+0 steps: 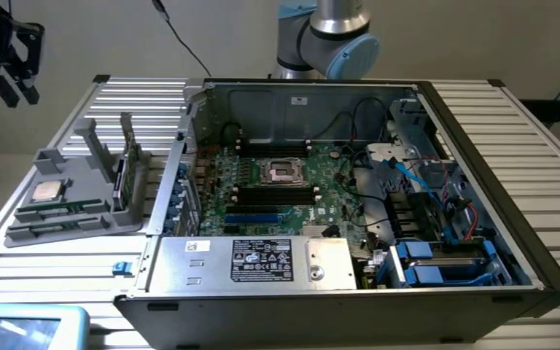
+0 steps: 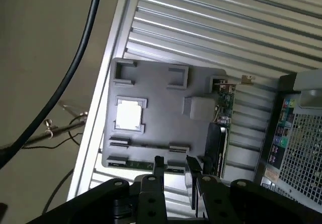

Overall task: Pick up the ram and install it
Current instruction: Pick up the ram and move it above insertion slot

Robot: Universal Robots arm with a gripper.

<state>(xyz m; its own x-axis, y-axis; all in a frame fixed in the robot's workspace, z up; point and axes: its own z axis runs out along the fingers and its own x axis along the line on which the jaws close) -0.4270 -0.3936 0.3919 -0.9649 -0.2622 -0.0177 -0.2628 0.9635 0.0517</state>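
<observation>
A green ram stick (image 1: 61, 210) stands on its long edge in a slot of the grey holder tray (image 1: 85, 222) on the exterior view's left of the table, with a second ram stick (image 1: 52, 230) just in front of it. In the wrist view the ram (image 2: 137, 164) shows as a green strip at the tray's (image 2: 161, 113) edge, just beyond my fingertips. My gripper (image 1: 17, 91) hangs high above the ram end of the tray. The gripper (image 2: 174, 162) is open, its two dark fingers apart with nothing between them.
A square silver processor (image 1: 47, 191) sits in the tray, and a card (image 1: 122, 179) stands upright in it. The open computer case (image 1: 475, 182) lies on the slatted table (image 1: 66, 262), motherboard (image 1: 280, 197) facing up. A black cable (image 2: 75, 68) hangs off the table's edge.
</observation>
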